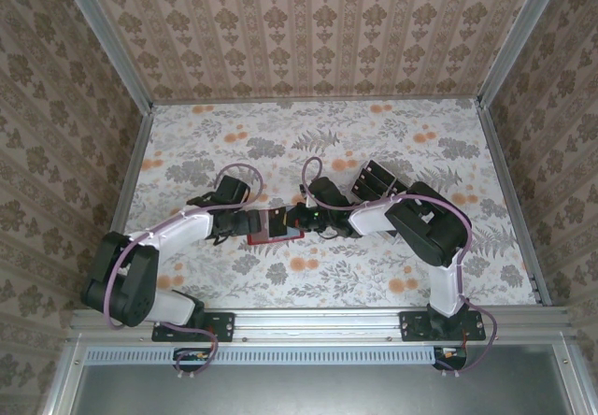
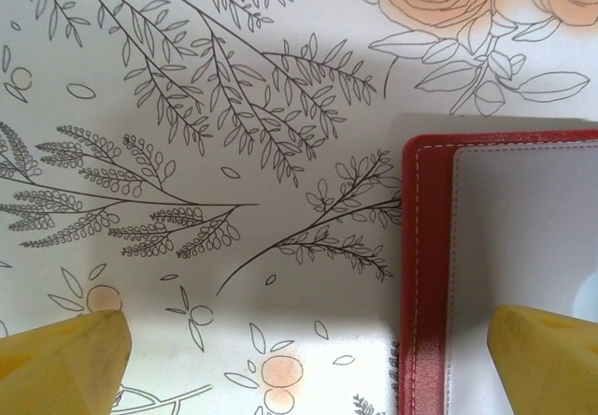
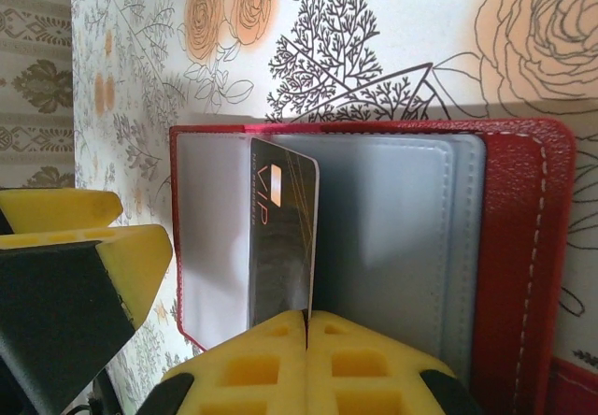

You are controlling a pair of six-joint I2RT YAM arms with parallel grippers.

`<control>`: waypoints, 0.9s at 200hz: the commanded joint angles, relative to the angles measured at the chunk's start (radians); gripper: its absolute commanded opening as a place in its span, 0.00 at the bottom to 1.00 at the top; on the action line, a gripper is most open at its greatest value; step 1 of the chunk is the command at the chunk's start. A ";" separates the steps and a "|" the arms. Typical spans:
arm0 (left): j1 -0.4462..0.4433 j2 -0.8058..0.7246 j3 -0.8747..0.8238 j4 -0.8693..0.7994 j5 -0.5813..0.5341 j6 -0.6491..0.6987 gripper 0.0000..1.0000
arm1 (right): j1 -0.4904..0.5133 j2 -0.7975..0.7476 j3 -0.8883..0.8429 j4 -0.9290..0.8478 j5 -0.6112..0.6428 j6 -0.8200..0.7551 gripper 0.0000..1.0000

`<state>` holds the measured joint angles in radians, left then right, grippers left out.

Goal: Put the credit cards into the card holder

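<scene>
the right gripper (image 3: pixel 306 326) is clenched on 1 black credit card (image 3: pixel 280 237), which stands on edge just ahead of its jaws in the open red card holder (image 3: pixel 523 247). the left gripper (image 2: pixel 308 364) is released wide, and the holder's edge lies between its jaws. a floral tablecloth (image 1: pixel 374 144) lies beneath, with wallpapered walls (image 1: pixel 308 32) around.

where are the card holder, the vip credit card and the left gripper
card holder (image 3: pixel 523 247), right wrist view, on its red stitched right border
credit card (image 3: pixel 280 237), right wrist view, on the middle of its dark face
left gripper (image 2: pixel 308 340), left wrist view, midway between its two yellow fingertips
</scene>
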<state>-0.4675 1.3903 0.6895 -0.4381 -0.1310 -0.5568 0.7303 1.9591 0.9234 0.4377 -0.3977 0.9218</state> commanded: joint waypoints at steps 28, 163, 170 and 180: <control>0.005 0.013 -0.019 0.005 0.002 -0.015 1.00 | 0.005 -0.014 -0.014 -0.085 -0.001 0.020 0.00; -0.004 0.047 -0.035 0.028 0.006 -0.031 1.00 | 0.006 0.033 0.039 -0.090 -0.046 0.028 0.00; -0.004 0.047 -0.036 0.028 0.006 -0.031 1.00 | 0.006 0.035 0.039 -0.091 -0.046 0.029 0.00; -0.004 0.049 -0.036 0.029 0.006 -0.031 1.00 | 0.006 0.036 0.040 -0.091 -0.045 0.029 0.00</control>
<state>-0.4698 1.4212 0.6731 -0.4099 -0.1280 -0.5724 0.7303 1.9610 0.9447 0.4007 -0.4274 0.9466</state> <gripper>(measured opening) 0.997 0.068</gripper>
